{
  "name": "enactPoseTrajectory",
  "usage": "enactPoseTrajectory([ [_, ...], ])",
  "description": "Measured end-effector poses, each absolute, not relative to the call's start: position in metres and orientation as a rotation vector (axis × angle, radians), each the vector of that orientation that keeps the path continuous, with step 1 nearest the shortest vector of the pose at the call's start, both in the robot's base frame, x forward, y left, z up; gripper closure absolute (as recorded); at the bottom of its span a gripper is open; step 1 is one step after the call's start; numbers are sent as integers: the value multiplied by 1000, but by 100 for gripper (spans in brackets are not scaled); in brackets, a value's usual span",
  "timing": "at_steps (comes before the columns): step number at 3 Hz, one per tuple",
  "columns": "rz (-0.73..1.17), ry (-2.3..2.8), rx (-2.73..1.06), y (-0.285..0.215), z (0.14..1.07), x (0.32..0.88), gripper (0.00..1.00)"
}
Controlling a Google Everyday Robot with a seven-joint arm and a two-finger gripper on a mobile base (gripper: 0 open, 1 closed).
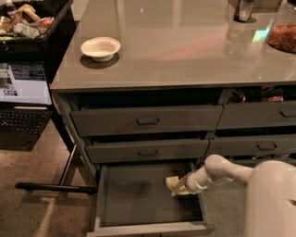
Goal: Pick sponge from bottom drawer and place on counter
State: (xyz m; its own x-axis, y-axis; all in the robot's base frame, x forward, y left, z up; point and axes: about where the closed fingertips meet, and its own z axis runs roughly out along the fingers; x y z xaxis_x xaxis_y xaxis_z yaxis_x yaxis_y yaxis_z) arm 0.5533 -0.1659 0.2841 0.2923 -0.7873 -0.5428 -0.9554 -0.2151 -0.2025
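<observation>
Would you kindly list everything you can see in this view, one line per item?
counter: one, glossy grey-taupe, over the cabinet
bowl: one, white, counter's left
small container: one, dark, counter's far edge
jar: one, orange contents, counter's right
upper drawers: four, dark grey, under the counter
bottom drawer: one, dark grey, open, lowest left
sponge: one, pale yellow, bottom drawer's right side
laptop: one, black, left of cabinet
bin: one, black, above laptop
gripper: one, cream, at the sponge
arm: one, white, lower right
</observation>
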Motion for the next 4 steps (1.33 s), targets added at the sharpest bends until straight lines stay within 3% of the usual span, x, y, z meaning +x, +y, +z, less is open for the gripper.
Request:
enactPoseTrajectory([
  [2,492,1229,-2282,-166,380,515,100],
  [4,492,1159,-2276,-177,382,531,100],
])
